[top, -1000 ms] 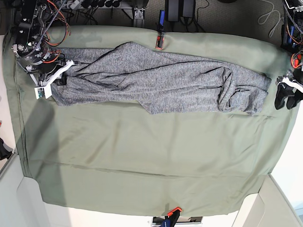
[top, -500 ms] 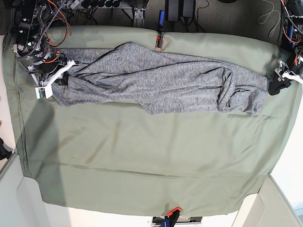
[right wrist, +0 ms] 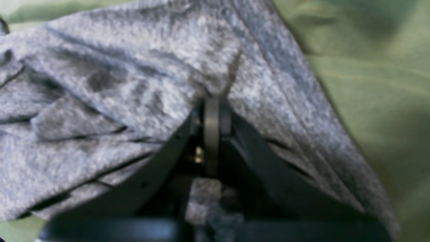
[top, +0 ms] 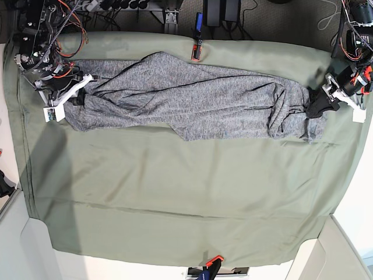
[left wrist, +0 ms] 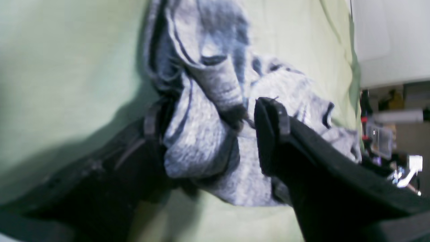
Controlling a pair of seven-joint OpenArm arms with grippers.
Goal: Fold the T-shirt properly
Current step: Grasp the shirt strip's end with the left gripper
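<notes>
The T-shirt (top: 192, 96) is pinched by the closed right claw (right wrist: 211, 101) while the left claw (left wrist: 215, 134) straddles its other end, fingers apart — closing there is judged next, before lifting.

You are looking at the T-shirt (top: 192, 96) lying stretched across the far half of the cloth-covered table (top: 175, 198). The right gripper (top: 74, 96) is sitting at its left end, the left gripper (top: 317, 107) at its right end, both touching fabric.
</notes>
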